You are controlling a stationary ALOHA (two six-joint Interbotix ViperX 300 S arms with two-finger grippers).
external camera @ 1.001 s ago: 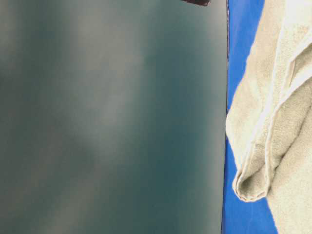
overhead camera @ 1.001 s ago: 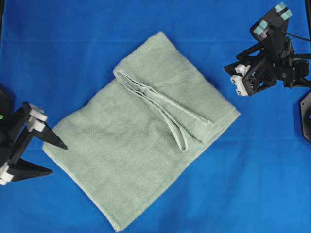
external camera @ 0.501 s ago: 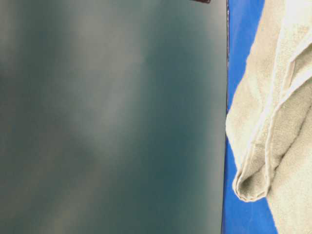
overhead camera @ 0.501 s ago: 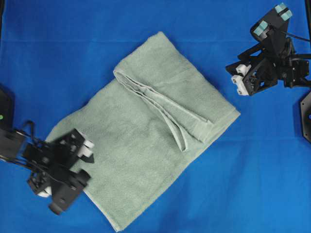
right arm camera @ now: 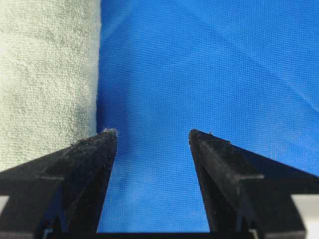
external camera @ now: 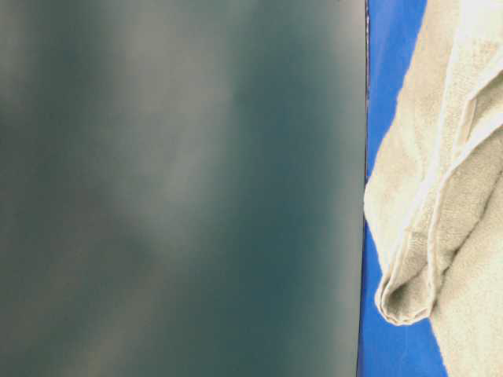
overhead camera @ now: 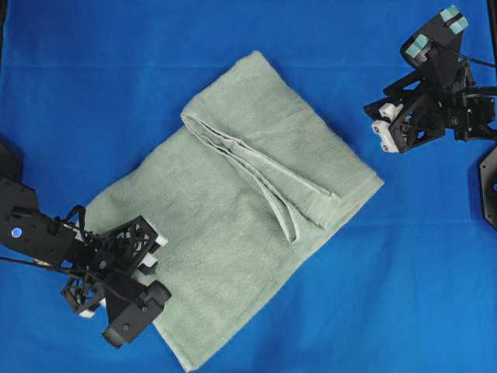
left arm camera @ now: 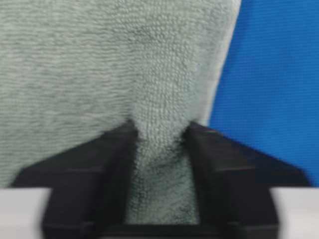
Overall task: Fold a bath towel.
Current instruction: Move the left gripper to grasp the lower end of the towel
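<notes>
The pale sage-green bath towel lies slantwise on the blue cloth, its upper right part doubled over into a long ridge. My left gripper stands over the towel's lower left edge. In the left wrist view the gripper is shut on a bunched pinch of the bath towel. My right gripper hovers open off the towel's upper right side. In its wrist view the right gripper has only blue cloth between its fingers, with the towel's edge to the left.
The blue cloth surface covers the whole table around the towel. A dark blurred panel fills most of the table-level view, with a towel fold at its right. A black fixture sits at the right edge.
My left gripper swung in from the left edge onto the towel's lower left edge and closed on a pinch of it. The right gripper barely moved.
</notes>
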